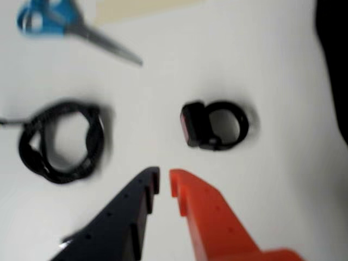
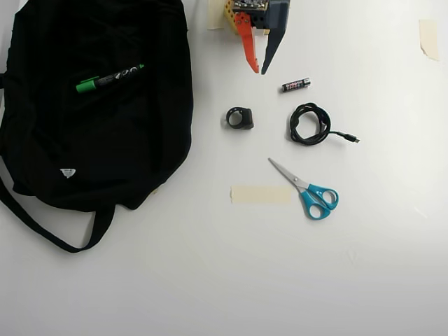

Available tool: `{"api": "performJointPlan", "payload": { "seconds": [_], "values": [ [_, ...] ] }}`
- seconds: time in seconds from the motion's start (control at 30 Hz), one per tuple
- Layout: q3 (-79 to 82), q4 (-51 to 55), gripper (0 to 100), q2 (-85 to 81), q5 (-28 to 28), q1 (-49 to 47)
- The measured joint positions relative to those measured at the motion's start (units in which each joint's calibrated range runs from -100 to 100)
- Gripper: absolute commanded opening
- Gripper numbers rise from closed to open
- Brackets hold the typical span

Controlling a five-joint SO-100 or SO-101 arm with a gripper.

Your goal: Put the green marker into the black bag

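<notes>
The green marker [image 2: 108, 78] lies on the black bag [image 2: 98, 140], not inside. My jaws [image 2: 257, 71], nearly together and empty, hang at its three o'clock. I should spread them wide and grip mid-barrel.

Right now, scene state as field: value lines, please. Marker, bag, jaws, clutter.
marker: green marker lies on top of the black bag, on its upper part in the overhead view; whether it is inside cannot be told
bag: flat on the table's left side, strap trailing below
gripper: gripper holds nothing, jaws nearly closed, over bare table right of the bag
clutter: battery, coiled cable, black ring-shaped piece, blue scissors, tape strip
wrist view: blurred
</notes>
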Motion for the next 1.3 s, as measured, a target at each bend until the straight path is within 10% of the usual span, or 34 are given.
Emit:
{"api": "performJointPlan", "payload": {
  "seconds": [1.3],
  "values": [
    [24.9, 8.1, 2, -22.6, 3.8, 0.7]
  ]
}}
